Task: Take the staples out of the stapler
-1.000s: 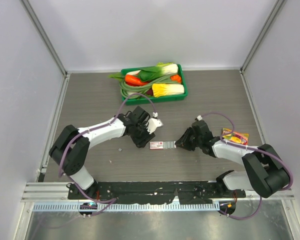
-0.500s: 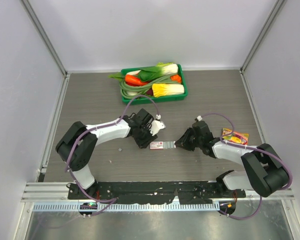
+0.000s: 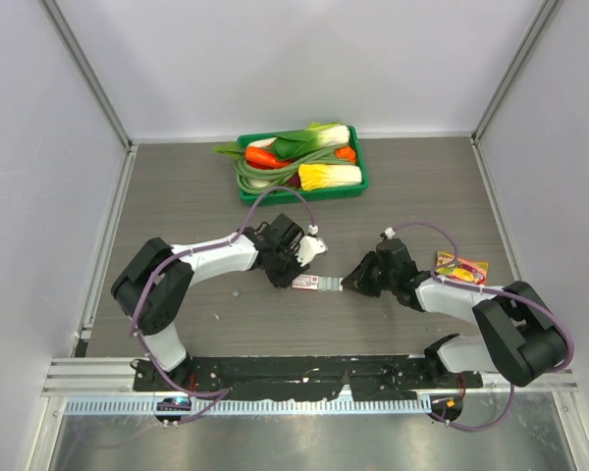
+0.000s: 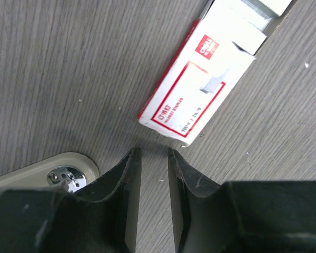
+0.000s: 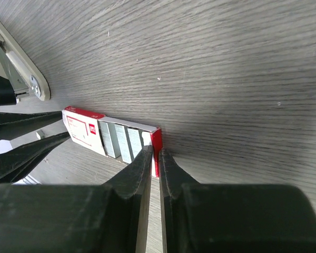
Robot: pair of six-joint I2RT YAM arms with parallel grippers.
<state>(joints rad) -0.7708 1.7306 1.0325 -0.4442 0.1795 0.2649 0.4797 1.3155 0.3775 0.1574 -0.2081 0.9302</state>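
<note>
Near the middle of the worktop (image 3: 177, 196), both arms meet low over one red-and-white box (image 3: 309, 285). From its base at the lower left of the overhead frame, the left arm folds at the elbow and stretches its forearm rightward, wrist tipped down. The left end effector (image 4: 152, 154) hangs just off the box's near corner, its fingers a thin slit apart with only bare worktop between them, gripping nothing. The right arm mirrors it from the lower right, forearm lying low and reaching leftward. The right end effector (image 5: 155, 154) is pinched onto the red end wall of the box's slid-out tray, where at least three grey packed strips (image 5: 121, 142) lie side by side.

One stapler (image 4: 52, 169) shows only its rounded beige end with a silver rivet, lower left in the left wrist view, just beside a finger; whether they touch cannot be told. Two tiny grey specks, seemingly loose staples (image 3: 236, 292), lie left of the box, apart from it. One green basket (image 3: 314, 194) of vegetables sits at upper centre, and one yellow packet (image 3: 461, 267) lies beside the right forearm.
</note>
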